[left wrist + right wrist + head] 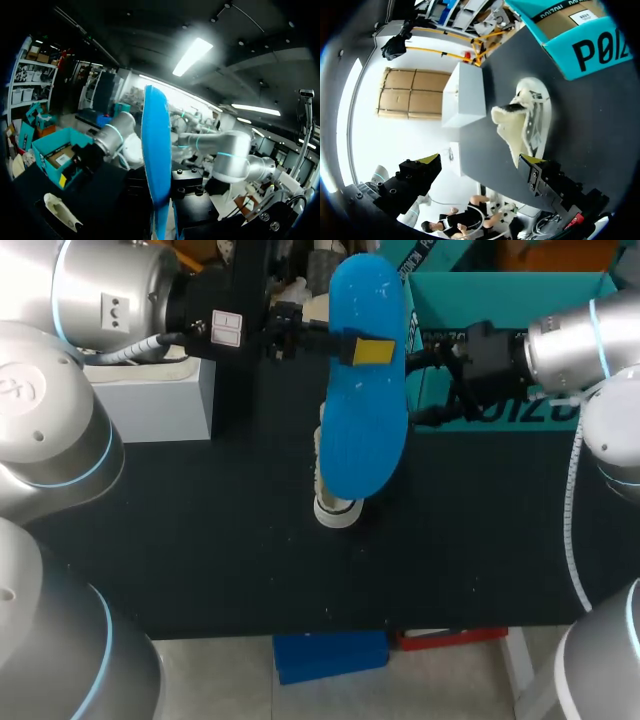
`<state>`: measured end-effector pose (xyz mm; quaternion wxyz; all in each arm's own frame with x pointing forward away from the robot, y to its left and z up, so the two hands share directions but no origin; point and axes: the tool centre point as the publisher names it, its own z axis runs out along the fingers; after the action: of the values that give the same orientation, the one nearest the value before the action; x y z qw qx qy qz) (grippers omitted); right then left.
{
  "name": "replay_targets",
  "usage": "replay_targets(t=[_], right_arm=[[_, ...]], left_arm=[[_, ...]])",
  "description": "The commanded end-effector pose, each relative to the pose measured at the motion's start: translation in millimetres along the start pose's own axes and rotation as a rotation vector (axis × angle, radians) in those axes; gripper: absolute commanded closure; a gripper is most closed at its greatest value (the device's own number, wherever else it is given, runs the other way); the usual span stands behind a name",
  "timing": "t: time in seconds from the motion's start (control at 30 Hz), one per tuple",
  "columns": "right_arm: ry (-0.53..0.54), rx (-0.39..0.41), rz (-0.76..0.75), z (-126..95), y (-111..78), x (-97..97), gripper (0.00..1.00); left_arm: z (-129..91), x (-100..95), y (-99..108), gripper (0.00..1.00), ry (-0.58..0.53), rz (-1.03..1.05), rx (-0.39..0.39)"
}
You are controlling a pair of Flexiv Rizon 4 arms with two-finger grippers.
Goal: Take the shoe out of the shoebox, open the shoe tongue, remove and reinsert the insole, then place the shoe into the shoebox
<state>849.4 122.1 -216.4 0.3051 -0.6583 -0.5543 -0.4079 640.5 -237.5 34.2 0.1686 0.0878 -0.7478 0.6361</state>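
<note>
My left gripper (372, 350) is shut on a blue insole (362, 390), holding it up in the air on end, above the table's middle. In the left wrist view the insole (155, 165) shows edge-on, straight ahead of the camera. The white shoe (335, 508) lies on the black table under the insole, mostly hidden by it. My right gripper (480, 160) is open and hangs to the right of the shoe (530, 120), whose tongue is pulled up. The teal shoebox (500, 290) stands at the back right, behind my right arm (560, 340).
A white box (150, 400) sits at the back left of the black table (200, 540), also seen beside the shoe as the white box (465, 95) in the right wrist view. The shoebox (580, 30) is just beyond the shoe.
</note>
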Motion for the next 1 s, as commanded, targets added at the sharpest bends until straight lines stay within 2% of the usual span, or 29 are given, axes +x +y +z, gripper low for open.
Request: replay_targets(t=[0.03, 0.2, 0.43, 0.47, 0.6, 0.77, 0.87, 1.0], right_arm=[[0.459, 0.012, -0.009, -0.7, 3.6, 0.2, 0.0], [0.497, 0.018, -0.011, -0.5, 2.2, 4.9, 0.0], [0.484, 0.013, -0.03, -1.9, 0.3, 7.7, 0.0], [0.484, 0.013, -0.03, -1.9, 0.3, 7.7, 0.0], [0.484, 0.013, -0.03, -1.9, 0.3, 7.7, 0.0], [0.484, 0.013, -0.03, -1.9, 0.3, 7.7, 0.0], [0.484, 0.013, -0.03, -1.9, 0.3, 7.7, 0.0], [0.484, 0.013, -0.03, -1.9, 0.3, 7.7, 0.0]], left_arm=[[1.3, 0.4, 0.3, 1.0, -0.004, -0.002, -0.003], [1.3, 0.4, 0.3, 1.0, -0.004, -0.002, -0.003], [1.3, 0.4, 0.3, 1.0, -0.004, -0.002, -0.003], [2.3, -0.3, -0.7, 1.0, -0.017, 0.057, -0.005], [5.7, -5.3, 1.0, 1.0, -0.059, 0.242, 0.113], [14.0, -14.9, 24.0, 1.0, -0.168, 0.441, 0.119], [26.6, -30.0, 48.1, 1.0, -0.11, 0.348, 0.066], [26.6, -30.0, 48.1, 1.0, -0.11, 0.348, 0.066]])
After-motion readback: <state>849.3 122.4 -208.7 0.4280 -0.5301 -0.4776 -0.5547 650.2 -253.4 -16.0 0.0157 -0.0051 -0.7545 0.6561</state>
